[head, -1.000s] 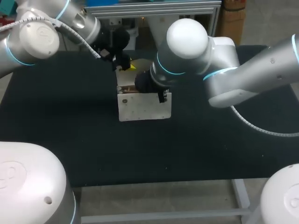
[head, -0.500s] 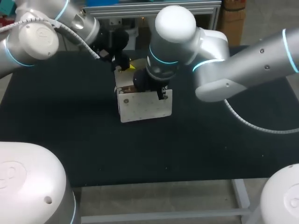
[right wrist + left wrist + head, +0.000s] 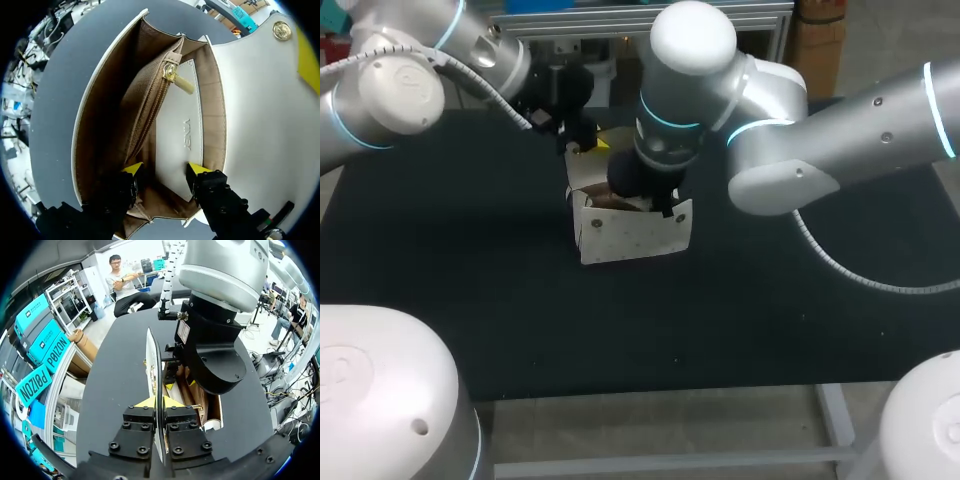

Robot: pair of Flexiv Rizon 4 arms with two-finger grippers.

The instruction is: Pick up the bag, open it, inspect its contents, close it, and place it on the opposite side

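The white leather bag with tan fabric lining stood on the black table, just toward twelve o'clock from its middle. My right arm, coming in from three o'clock, hung over the bag's mouth and hid much of it. My left pincer, at the bag's eleven o'clock, was clamped on its raised white flap. My right pincer was inside the mouth, fingers apart, gripping nothing, a gold zip pull ahead of it.
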